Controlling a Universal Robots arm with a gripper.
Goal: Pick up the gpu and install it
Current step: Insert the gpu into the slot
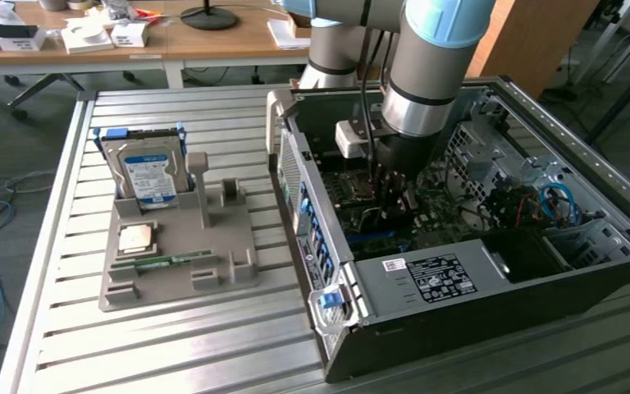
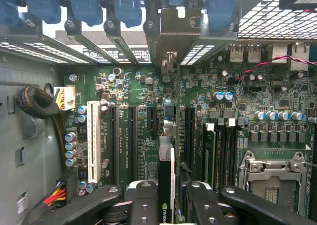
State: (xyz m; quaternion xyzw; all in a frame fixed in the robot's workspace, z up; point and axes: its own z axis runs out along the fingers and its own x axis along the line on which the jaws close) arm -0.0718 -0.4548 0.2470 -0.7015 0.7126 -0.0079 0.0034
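STATE: tool (image 2: 166,205) pinching gpu (image 2: 166,178) | POSITION: upright, edge-down over motherboard (image 2: 133,91) | REASON: likely so its connector edge seats squarely

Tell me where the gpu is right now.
In the wrist view the gpu stands edge-on in the pincer, over the motherboard slots inside the open computer case at the exterior view's right.

The thin, flat, dark rectangular gpu card (image 2: 166,173) stands on edge, seen end-on as a narrow strip (a small pale logo shows on its near edge). The black end effector (image 2: 167,190) clamps it from both sides. It is upright over the green motherboard (image 2: 124,86), parallel to the long black expansion slots (image 2: 115,140). Whether it is seated cannot be told.
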